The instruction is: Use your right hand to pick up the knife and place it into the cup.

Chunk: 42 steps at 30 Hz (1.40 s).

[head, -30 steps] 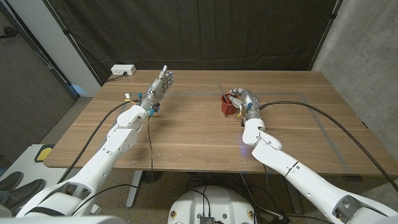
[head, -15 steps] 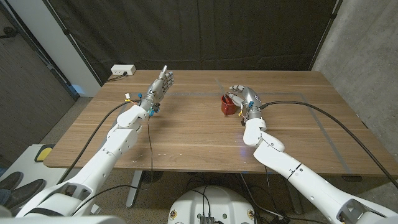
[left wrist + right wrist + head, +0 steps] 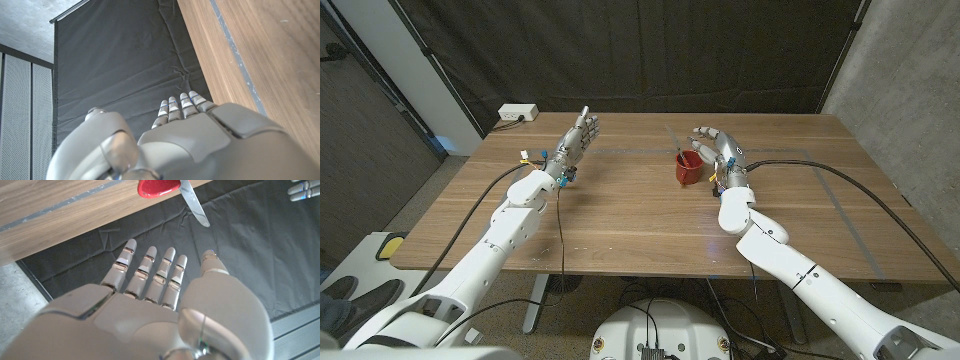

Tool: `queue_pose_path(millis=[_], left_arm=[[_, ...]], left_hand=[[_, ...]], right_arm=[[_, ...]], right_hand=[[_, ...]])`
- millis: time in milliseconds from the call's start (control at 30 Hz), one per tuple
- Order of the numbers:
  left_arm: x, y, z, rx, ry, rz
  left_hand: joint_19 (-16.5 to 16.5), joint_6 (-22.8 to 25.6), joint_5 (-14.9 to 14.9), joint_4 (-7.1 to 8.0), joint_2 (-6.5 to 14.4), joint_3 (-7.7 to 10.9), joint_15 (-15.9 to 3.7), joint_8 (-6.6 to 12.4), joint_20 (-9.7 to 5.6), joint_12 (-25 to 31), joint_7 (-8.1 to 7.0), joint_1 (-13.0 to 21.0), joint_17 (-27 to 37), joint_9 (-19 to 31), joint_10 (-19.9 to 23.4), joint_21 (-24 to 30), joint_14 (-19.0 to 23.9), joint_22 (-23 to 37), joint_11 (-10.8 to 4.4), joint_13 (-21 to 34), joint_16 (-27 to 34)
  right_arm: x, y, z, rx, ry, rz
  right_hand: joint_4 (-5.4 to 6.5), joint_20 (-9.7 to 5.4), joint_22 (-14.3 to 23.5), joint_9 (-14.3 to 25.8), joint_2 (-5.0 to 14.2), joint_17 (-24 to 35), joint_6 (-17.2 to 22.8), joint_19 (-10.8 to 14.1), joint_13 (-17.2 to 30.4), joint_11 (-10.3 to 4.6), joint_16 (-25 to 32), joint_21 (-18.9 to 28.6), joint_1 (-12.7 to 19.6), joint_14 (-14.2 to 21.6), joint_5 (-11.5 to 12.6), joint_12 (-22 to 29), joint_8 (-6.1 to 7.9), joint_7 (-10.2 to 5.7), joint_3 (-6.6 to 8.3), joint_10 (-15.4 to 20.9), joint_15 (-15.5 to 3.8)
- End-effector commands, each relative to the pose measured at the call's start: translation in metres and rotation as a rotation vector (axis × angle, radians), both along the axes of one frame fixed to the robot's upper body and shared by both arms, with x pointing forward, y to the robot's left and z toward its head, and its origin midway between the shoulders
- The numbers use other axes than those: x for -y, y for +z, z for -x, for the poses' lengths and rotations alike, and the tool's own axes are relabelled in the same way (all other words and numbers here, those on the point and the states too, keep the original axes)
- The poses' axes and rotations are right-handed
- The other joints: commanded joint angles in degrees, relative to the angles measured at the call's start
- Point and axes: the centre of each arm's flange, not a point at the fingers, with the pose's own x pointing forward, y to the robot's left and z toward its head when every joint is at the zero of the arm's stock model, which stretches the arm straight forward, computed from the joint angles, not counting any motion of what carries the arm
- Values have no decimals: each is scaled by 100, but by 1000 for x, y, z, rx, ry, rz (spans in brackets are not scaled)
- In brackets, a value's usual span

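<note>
- The knife (image 3: 195, 202) stands in the red cup (image 3: 688, 167), blade sticking out.
- The right hand (image 3: 717, 146) hovers just beside the cup, fingers spread, holding nothing.
- The left hand (image 3: 576, 137) is raised over the surface (image 3: 620, 215), fingers straight, empty.

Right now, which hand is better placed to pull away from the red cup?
Right. The right hand hangs open beside the red cup, where the knife already stands. The left hand waits apart, across the table.
</note>
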Motion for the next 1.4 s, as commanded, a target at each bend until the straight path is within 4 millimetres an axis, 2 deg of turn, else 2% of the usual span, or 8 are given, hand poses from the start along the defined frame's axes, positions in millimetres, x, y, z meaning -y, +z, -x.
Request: queue_pose_path(millis=[33,200,333,500,633,967,1400], left_arm=[[5,-8,11,4,45,21],[5,-7,14,5,37,16],[4,-5,17,10,27,-1],[-2,0,19,16,17,-20],[-8,1,16,15,14,-32],[-13,3,12,23,-15,-44],[-8,-8,16,24,-24,-35]], left_hand=[[26,28,-14,-5,3,-35,-25,7,-38,9,-14,38,16,15,34,19,30,28,-35,13,1],[29,33,-14,-6,4,-36,-24,9,-39,10,-17,41,15,15,37,20,35,28,-34,13,2],[26,42,-14,-7,6,-39,-26,12,-35,11,-19,44,15,16,41,17,36,27,-30,13,1],[22,38,-14,-8,9,-42,-30,9,-34,7,-15,48,15,16,33,14,31,27,-48,13,-2],[20,31,-14,-10,13,-45,-34,5,-35,6,-28,52,15,16,32,12,29,27,-54,13,-4],[-8,32,-14,-11,19,-52,-40,4,-34,3,-24,57,15,16,30,0,23,27,-40,13,-7],[-41,31,-14,-12,28,-61,-37,3,-34,-4,-28,63,15,17,14,-14,3,27,-43,13,-16]], right_arm=[[21,13,10,12,135,-34],[28,20,13,0,212,-81],[32,25,13,-2,273,-108],[34,28,6,-32,379,-185],[38,25,0,-51,464,-270],[46,20,-11,-85,647,-416],[56,14,-15,-112,682,-456]], right_hand=[[53,-50,25,-4,7,9,-91,-31,-11,79,35,19,-109,-42,32,-16,-31,90,-2,-64,-59],[117,-217,28,-39,22,1,-187,-37,-58,257,40,54,-277,-106,42,-41,-52,197,-40,-129,-18],[175,-239,30,-72,45,-4,-320,-92,-102,331,24,57,-418,-218,49,-58,-87,321,-69,-166,28],[237,-241,30,-113,90,-8,-461,-205,-150,449,15,44,-563,-344,60,-91,-113,376,-89,-242,64],[279,-230,31,-136,118,-9,-530,-240,-177,477,11,48,-656,-416,66,-108,-119,381,-104,-287,146],[329,-219,32,-167,138,-11,-549,-366,-210,494,13,23,-779,-485,74,-120,-101,389,-131,-328,185],[361,-207,31,-196,153,-18,-550,-506,-242,521,21,3,-872,-530,81,-120,-81,430,-147,-342,207]])
